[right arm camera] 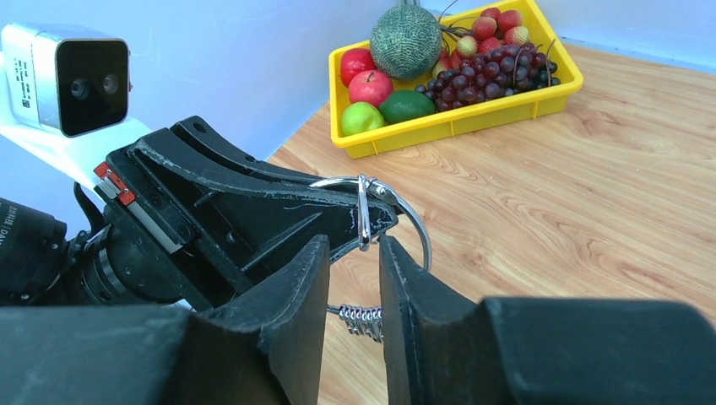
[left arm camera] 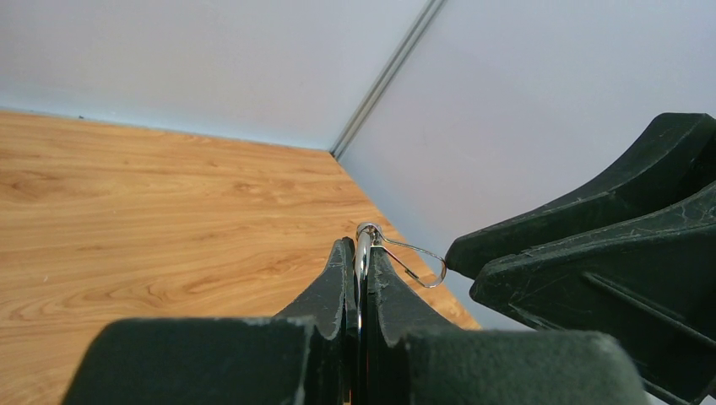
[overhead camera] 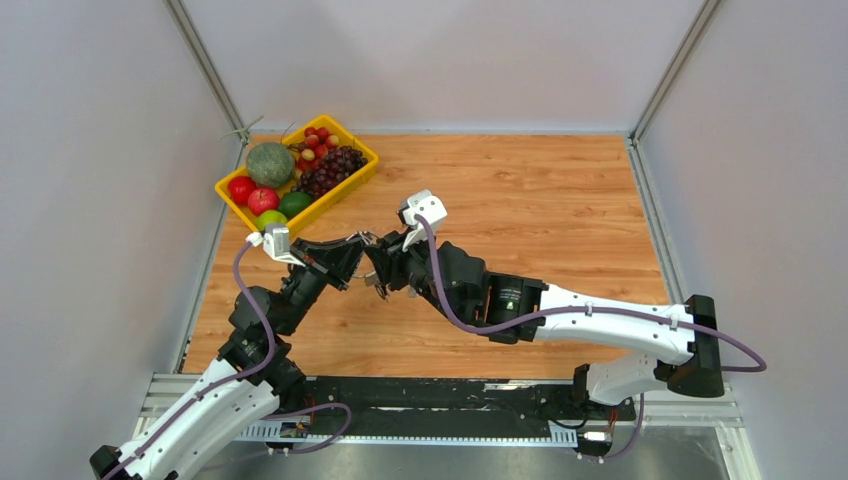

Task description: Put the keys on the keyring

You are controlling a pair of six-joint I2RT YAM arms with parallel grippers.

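Note:
My left gripper point(left arm camera: 361, 253) is shut on the keyring point(left arm camera: 364, 236), which shows edge-on between its fingertips, above the table. A thin wire clip point(left arm camera: 415, 257) sticks out from the ring toward the right gripper's fingers point(left arm camera: 591, 245). In the right wrist view the keyring point(right arm camera: 415, 221) is a silver loop held in the left gripper's fingers point(right arm camera: 253, 202), with the small clip point(right arm camera: 363, 215) on it. My right gripper point(right arm camera: 355, 253) is open by a narrow gap just in front of the ring. A stack of small silver rings point(right arm camera: 361, 319) hangs between its fingers. No key blade or blue head shows. From above, both grippers point(overhead camera: 365, 262) meet mid-table.
A yellow tray point(overhead camera: 352, 178) of fruit stands at the back left, also in the right wrist view point(right arm camera: 473, 120). It holds a melon point(overhead camera: 270, 163), grapes point(overhead camera: 330, 168), apples and a lime. White walls close the table on three sides.

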